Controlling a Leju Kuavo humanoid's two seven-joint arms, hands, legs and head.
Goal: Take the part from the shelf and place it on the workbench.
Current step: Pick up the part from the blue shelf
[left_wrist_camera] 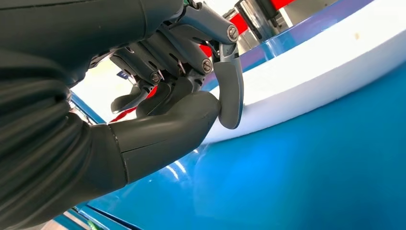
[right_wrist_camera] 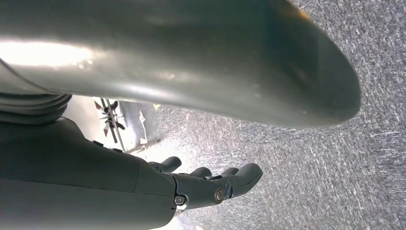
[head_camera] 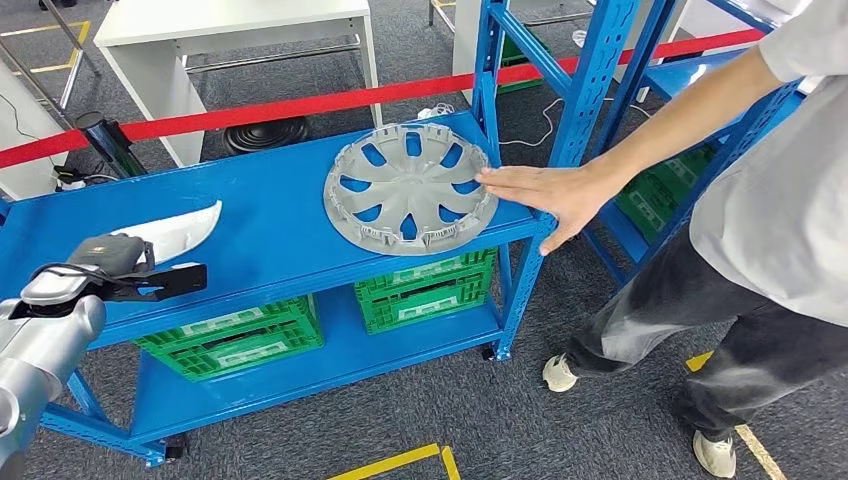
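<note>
Counting what sits on the blue shelf, you have two parts on its top level: one white curved trim part at about 9 o'clock in the head view, and one grey wheel cover near the centre, lying flat with its ribbed inner face up. Below them you can see two stacks of green crates side by side on the lower level. One person stands at 3 o'clock, with one hand flat on the shelf edge and its fingertips touching the wheel cover's rim.

Your left hand is at the near end of the white trim part, at roughly 8 o'clock. From the left wrist camera, the thumb and one fingertip meet against the part's edge, but you cannot tell whether the part is actually pinched or only touched. The other fingers are curled in.

The trim part is long and narrow. Its long axis runs from about 8 o'clock towards 2 o'clock, its pointed tip aimed at the wheel cover, and it rests on the shelf surface.

Your right hand hangs over grey carpet, fingers loosely extended and apart, holding nothing.
</note>
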